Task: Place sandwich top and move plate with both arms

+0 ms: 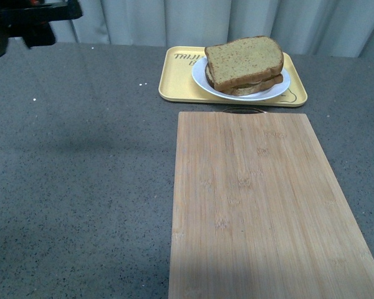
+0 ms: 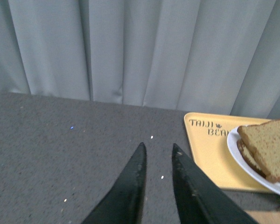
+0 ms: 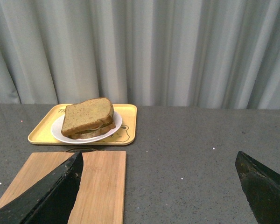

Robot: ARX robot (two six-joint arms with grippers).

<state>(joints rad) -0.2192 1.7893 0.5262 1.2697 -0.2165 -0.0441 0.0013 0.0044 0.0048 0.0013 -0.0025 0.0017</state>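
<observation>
The sandwich top (image 1: 244,60), a tan speckled bread slice, lies on the stacked sandwich on the white plate (image 1: 278,91). The plate sits on a yellow tray (image 1: 177,81) at the back of the table. Part of the left arm (image 1: 31,18) shows at the top left of the front view. My left gripper (image 2: 157,150) is partly open and empty, hovering above the grey table to the left of the tray (image 2: 207,149). My right gripper (image 3: 158,161) is wide open and empty, well back from the plate (image 3: 60,135) and the sandwich top (image 3: 88,114).
A bamboo cutting board (image 1: 262,205) lies in front of the tray, reaching the table's near edge. Its far end (image 3: 100,177) shows between my right fingers. Grey curtains (image 2: 130,46) hang behind the table.
</observation>
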